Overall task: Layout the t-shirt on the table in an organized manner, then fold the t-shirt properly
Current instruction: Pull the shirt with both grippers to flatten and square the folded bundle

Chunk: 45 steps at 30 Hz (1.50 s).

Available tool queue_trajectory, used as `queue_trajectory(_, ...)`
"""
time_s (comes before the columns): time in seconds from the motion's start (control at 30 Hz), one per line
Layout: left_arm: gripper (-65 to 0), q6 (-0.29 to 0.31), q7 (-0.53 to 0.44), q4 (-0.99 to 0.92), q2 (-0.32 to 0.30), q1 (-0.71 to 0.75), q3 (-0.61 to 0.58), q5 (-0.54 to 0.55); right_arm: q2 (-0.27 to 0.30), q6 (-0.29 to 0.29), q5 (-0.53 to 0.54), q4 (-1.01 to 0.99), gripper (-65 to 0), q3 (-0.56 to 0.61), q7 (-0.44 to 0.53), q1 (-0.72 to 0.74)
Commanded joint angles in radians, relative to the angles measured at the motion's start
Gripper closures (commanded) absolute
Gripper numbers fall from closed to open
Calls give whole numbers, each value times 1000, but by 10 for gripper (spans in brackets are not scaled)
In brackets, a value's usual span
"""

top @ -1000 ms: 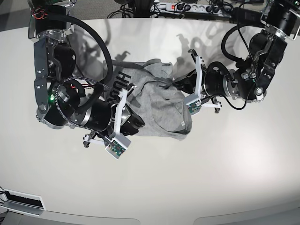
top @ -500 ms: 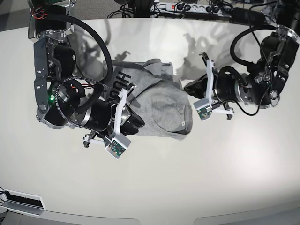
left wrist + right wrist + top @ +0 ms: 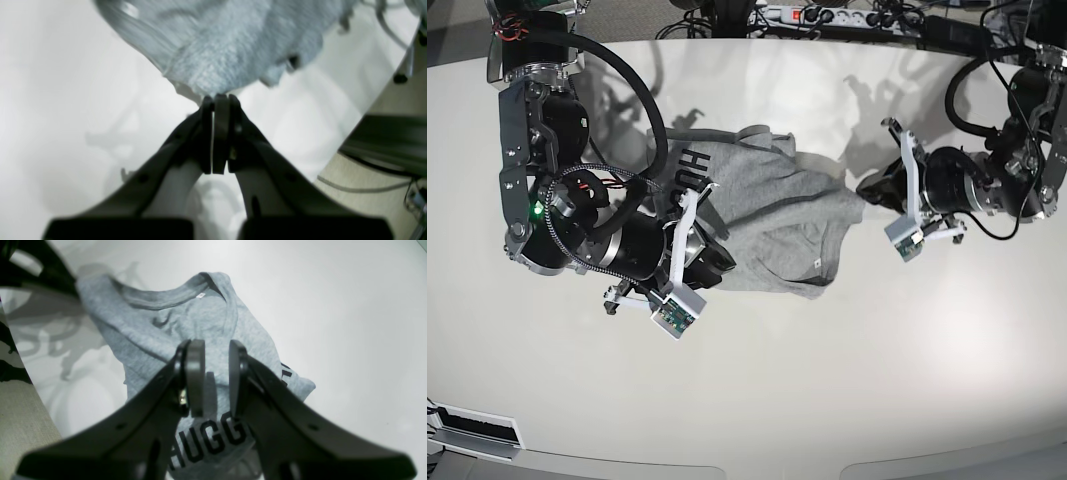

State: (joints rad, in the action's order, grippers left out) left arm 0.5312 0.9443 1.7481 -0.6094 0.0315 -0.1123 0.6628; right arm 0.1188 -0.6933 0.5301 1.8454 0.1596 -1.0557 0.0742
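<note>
Base view, item one: the t-shirt (image 3: 767, 225), heather-grey, lies crumpled at centre frame on the desk (image 3: 827, 400), lettering at its left, one corner drawn out in a taut point toward the right of the frame.

Item two: left pincer (image 3: 872, 192), at right of centre, closed on that corner of the t-shirt; the left wrist view shows the jaws pressed together with a tip of grey cloth (image 3: 233, 50) running into them.

Item three: right pincer (image 3: 702, 262), at the lower left edge of the cloth. The right wrist view shows its jaws part-open above the printed chest, collar (image 3: 173, 296) in the upper middle of the frame; whether they pinch a fold cannot be told (cloth shows in the gap, but contact is not clear).

Step in hand, by judgement: laying out, not folding. The garment is bunched, sleeves and hem unsorted.

Next move calls for: an opening of the left pincer, to let go of the corner.

Change from earlier frames: the left arm has moved rightward, away from the heap, and the gripped corner has stretched out with it; the right arm and the lettered side are unchanged.
</note>
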Motion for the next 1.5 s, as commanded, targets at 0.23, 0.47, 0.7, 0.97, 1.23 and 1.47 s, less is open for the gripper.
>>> queue_trajectory(0.23,0,-1,-21,17,-11,29,8,-106,1,-5,11,16,-150,-3,23,18)
queue_trajectory(0.47,-409,18,-23,17,-12,29,8,-75,1,-5,11,16,-151,-3,23,18)
queue_trajectory(0.7,0,56,-27,18,-11,24,10,4,1,-5,-79,14,0,-3,80,18)
queue_trajectory(0.97,0,167,-47,18,13,24,8,120,1,-5,-222,-209,0,26,211,136)
queue_trajectory(1.23,0,167,-51,18,36,24,-61,103,0,-5,-221,-541,0,54,212,366)
queue_trajectory(1.47,0,167,-164,18,36,21,-272,-118,1,-5,-238,-805,0,130,246,476)
